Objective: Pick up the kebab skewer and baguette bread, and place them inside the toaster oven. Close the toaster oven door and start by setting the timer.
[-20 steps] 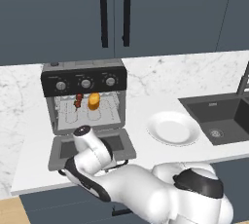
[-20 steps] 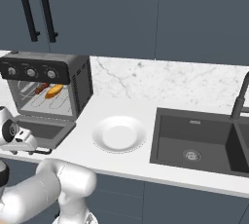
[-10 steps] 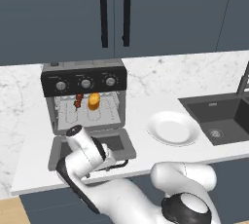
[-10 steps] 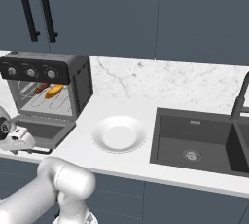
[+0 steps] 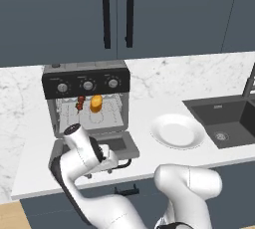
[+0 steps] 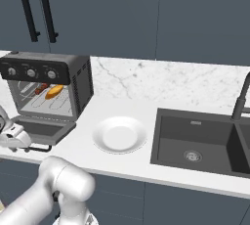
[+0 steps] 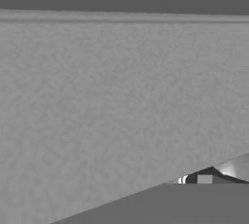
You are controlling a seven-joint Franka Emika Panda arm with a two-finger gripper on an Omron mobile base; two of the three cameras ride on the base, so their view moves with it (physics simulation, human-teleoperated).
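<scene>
Kebab skewer [image 5: 79, 104] and baguette bread [image 5: 96, 103] already on the rack inside the toaster oven [image 5: 87, 99], toaster oven door [image 5: 102, 146] still down, gripper [image 5: 117, 164] apparently wide open near its front edge, probably for lifting it shut.

Arm now lower, elbow swung left, beside toaster oven door [image 5: 115, 145]
</scene>
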